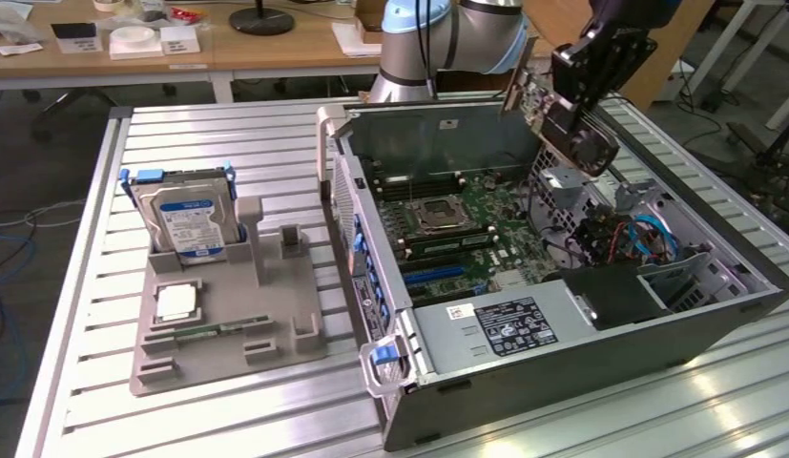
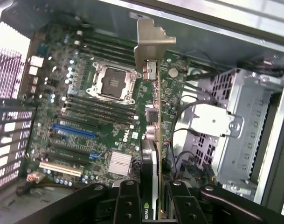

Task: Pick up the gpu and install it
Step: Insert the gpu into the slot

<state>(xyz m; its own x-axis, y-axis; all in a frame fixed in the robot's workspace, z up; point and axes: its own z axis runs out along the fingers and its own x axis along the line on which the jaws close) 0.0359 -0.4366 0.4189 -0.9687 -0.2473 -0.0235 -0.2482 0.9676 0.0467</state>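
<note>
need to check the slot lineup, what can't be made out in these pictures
- Exterior view: the gripper covers the upper part of the gpu; the card hides part of the case behind it.
- Wrist view: the gpu is edge-on, faces unseen; the fingers cover its near end; it hides a strip of the motherboard.
- Exterior view: the power supply label is too small to read.

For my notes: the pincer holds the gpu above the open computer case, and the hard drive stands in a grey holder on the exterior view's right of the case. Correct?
Wrong side: the exterior view shows the hard drive in its grey holder on that view's left of the computer case. The pincer does hold the gpu above the case.
</note>
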